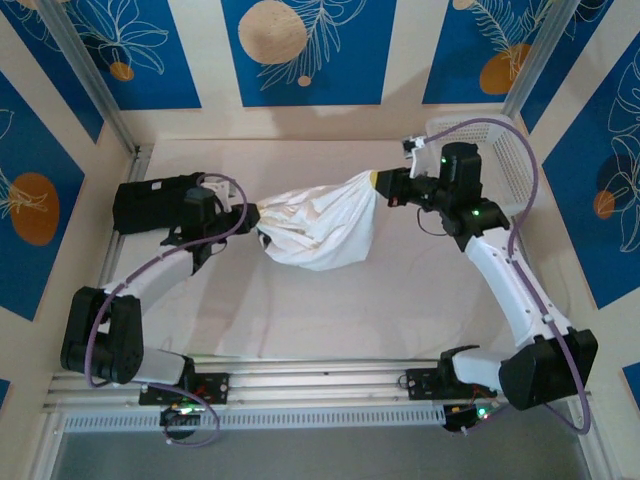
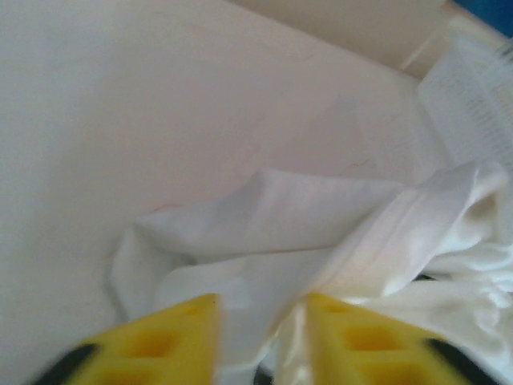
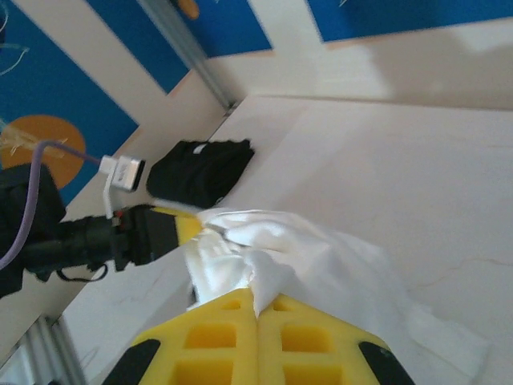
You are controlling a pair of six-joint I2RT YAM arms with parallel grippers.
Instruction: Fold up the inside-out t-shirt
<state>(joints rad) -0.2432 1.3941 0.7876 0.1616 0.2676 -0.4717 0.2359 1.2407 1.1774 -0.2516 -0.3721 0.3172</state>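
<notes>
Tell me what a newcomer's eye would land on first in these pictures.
The plain white cloth t-shirt is bunched at the middle of the pale table, strung between the two grippers. The right gripper is shut on one end; the left gripper has its jaws apart around the other. A folded black cloth garment lies toward the table's left side.
</notes>
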